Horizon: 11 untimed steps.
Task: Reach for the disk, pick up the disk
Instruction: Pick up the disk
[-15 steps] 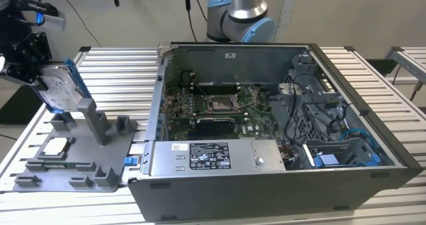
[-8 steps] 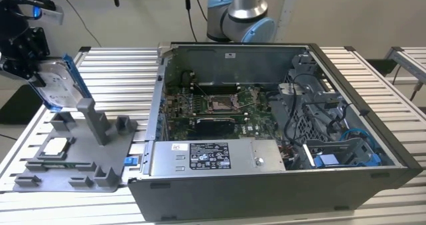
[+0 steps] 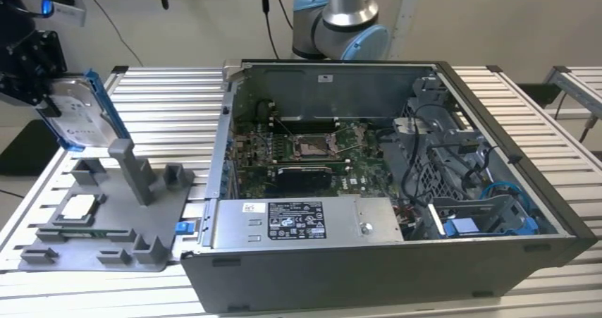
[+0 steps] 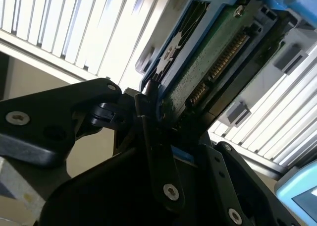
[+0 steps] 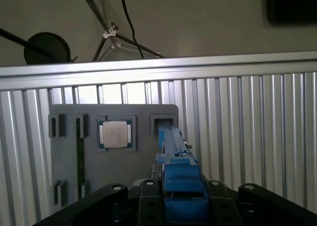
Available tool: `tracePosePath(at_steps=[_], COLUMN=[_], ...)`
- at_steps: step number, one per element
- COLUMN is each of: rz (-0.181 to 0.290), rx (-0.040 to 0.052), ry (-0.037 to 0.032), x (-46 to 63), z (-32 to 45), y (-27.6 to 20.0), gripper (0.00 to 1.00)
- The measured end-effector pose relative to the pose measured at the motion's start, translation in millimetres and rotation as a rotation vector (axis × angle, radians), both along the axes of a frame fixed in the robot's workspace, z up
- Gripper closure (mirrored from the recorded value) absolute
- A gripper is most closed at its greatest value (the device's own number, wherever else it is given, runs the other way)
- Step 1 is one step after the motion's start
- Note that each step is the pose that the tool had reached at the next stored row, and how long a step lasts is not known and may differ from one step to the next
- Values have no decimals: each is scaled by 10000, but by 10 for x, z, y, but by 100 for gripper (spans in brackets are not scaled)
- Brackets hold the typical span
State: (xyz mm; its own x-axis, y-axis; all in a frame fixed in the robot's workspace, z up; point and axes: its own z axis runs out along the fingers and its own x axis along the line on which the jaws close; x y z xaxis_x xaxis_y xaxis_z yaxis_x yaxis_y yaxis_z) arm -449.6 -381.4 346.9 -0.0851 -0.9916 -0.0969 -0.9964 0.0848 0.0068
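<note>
The slatted metal table (image 3: 169, 92) holds a big open computer case (image 3: 395, 261) in the middle of the exterior view. At eight o'clock from the case lies the grey tray (image 3: 108, 223), whose slots keep parts standing. At ten o'clock the disk (image 3: 83, 117) hangs on its edge above that tray, probably so it can slide straight out of a slot. The gripper (image 3: 42, 96) is pinched tight on the disk's blue rail (image 5: 173, 151), likely a safe place to squeeze. A small chip (image 3: 77, 206) rests flat in the tray.
</note>
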Motion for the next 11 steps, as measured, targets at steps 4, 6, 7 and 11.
tracePosePath(at_steps=[4, 6, 7, 11], rz=[0, -1, 0, 0], rx=[1, 1, 0, 1], ry=[-1, -1, -1, -1], x=[0, 0, 0, 0], z=[63, 103, 125, 198], y=[0, 0, 0, 0], gripper=[100, 100, 100, 100])
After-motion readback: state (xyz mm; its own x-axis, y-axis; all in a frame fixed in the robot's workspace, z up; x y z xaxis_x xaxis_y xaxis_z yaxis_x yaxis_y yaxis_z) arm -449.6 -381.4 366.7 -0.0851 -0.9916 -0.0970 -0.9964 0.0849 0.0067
